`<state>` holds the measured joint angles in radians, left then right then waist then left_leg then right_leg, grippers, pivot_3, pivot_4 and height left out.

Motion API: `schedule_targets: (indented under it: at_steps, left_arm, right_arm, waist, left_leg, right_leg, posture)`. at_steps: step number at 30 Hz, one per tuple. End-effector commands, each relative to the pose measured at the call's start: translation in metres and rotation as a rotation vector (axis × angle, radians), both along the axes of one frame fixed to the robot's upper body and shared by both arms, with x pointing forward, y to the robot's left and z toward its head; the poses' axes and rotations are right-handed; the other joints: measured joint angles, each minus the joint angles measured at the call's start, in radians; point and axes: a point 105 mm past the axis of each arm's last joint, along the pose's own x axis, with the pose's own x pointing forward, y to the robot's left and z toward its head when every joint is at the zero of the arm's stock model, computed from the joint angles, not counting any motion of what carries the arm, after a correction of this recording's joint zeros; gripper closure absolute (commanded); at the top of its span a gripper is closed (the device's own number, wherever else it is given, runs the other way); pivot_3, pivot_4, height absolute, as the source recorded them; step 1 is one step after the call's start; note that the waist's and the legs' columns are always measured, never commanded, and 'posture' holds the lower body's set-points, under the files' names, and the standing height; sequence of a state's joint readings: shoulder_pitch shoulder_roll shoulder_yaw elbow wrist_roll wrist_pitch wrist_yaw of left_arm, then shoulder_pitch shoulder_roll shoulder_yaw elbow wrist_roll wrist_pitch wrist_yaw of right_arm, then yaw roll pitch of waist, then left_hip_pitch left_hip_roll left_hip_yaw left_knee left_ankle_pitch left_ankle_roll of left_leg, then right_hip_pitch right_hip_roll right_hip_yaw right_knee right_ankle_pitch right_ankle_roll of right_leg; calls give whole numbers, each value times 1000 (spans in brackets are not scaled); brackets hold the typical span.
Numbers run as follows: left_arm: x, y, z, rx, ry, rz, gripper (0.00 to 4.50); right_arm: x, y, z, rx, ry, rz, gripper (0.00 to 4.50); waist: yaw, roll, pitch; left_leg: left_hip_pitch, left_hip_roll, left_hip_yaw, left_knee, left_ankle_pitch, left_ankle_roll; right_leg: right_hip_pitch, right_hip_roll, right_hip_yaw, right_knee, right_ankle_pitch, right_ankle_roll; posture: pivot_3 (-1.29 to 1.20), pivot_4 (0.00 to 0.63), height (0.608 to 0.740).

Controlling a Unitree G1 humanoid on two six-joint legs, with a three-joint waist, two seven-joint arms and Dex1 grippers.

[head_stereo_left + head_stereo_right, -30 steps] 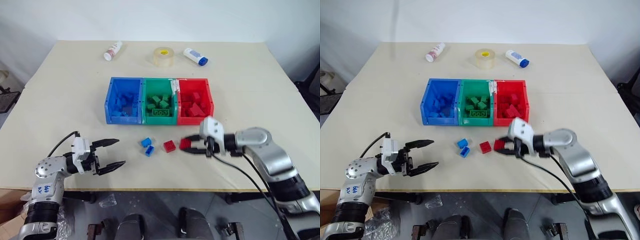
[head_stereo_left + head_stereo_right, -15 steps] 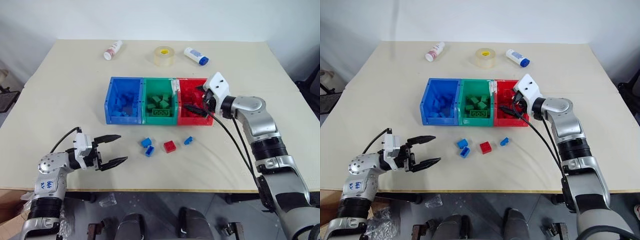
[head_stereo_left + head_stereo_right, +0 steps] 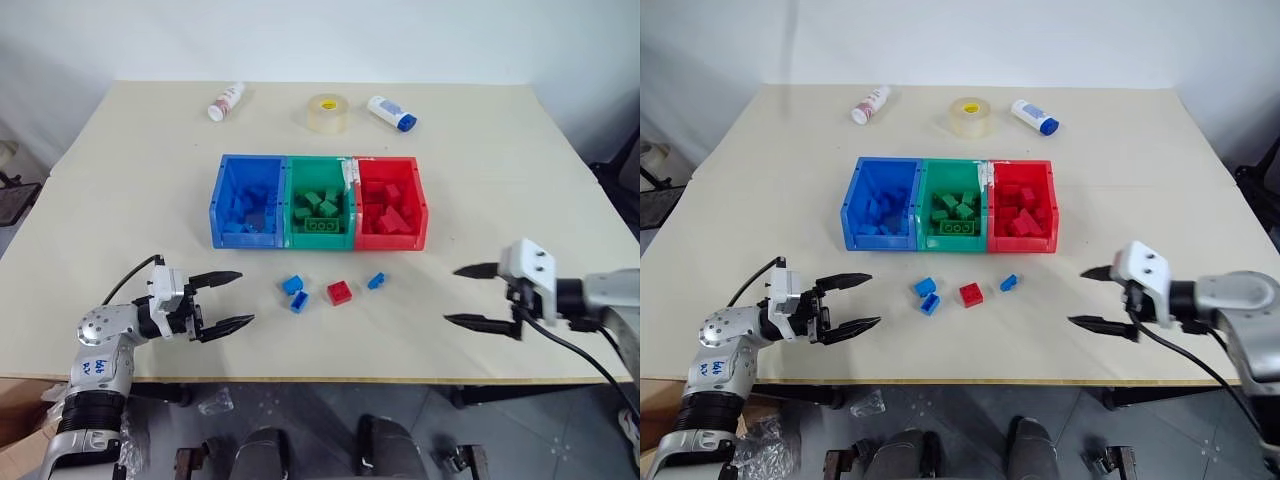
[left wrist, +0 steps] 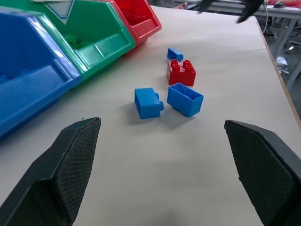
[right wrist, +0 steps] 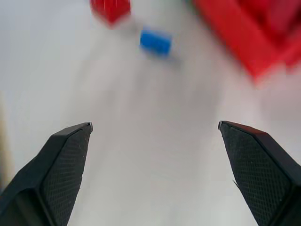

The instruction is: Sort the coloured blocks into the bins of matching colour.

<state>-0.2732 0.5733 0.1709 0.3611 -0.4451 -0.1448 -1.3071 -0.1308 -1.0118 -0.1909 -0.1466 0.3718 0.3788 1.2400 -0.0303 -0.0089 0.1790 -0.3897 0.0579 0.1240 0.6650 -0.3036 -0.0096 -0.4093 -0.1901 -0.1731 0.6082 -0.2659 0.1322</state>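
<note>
Three joined bins stand mid-table: blue, green and red, each holding blocks of its own colour. In front of them lie loose coloured blocks: two blue ones, a red one and a smaller blue one. My left gripper hovers open and empty at the front left, pointing toward them. At the front right my right gripper is open and empty, well clear of the small blue block.
A tape roll and two small white bottles lie at the table's far side. Bare tabletop lies between the loose blocks and each gripper. The front table edge runs just below both grippers.
My right gripper lifted a red block from the table to the red bin, opened there, then pulled back to the front right, empty. The left gripper stayed put.
</note>
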Motion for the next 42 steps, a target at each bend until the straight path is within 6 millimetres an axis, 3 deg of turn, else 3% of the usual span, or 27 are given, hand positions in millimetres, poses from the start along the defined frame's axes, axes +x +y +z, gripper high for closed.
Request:
schedule_targets:
  at_steps: [1, 5, 18, 25, 28, 36, 42]
  left_arm:
    - [0, 6, 8, 11, -31, 2, 0]
    - [1, 6, 10, 4, -36, -2, 0]
    - [-3, -13, 12, -22, -60, -23, 0]
    - [-13, -10, 10, -29, -56, 2, 0]
    - [-17, -8, 9, -27, -51, 13, 0]
    - [-21, -5, 8, -29, -49, 32, 0]
    - [-21, -5, 8, -31, -49, 31, 0]
  right_arm:
    - [-10, -5, 13, -28, -31, 16, 8]
    - [-5, 5, 12, -12, -39, 28, 8]
    - [56, 91, -24, 21, -27, 202, 8]
    - [78, 107, -38, 20, -50, 202, 8]
    - [77, 109, -39, 30, -45, 213, 630]
    - [78, 115, -19, 76, -135, 218, 3295]
    - [83, 137, 19, 167, -242, 237, 3367]
  waist:
    - [0, 0, 0]
    - [1, 0, 0]
    - [3, 0, 0]
    - [1, 0, 0]
    - [1, 0, 0]
    - [2, 0, 0]
    - [-2, 0, 0]
  left_leg:
    - [0, 1, 0, 0, 0, -1]
    - [0, 4, 1, 1, -1, -2]
    - [-1, 5, 2, 2, -1, -2]
    - [-1, 5, 2, 2, -1, -2]
    - [0, 6, 2, 2, -1, -2]
    - [0, 6, 2, 3, -1, -2]
    - [0, 6, 3, 2, -1, -3]
  right_leg:
    - [0, 1, 0, 0, 0, 0]
    - [0, 4, 1, -1, 1, -2]
    - [-1, 6, 1, -1, 1, -2]
    - [-1, 6, 1, -1, 1, -2]
    - [-1, 6, 1, -1, 1, -2]
    - [-1, 6, 2, 1, 1, -3]
    - [-2, 6, 2, 1, 1, -3]
  posture:
    - [0, 150, 740]
    - [0, 150, 740]
    - [0, 150, 740]
    - [0, 150, 740]
    - [0, 150, 740]
    - [0, 150, 740]
    - [0, 150, 740]
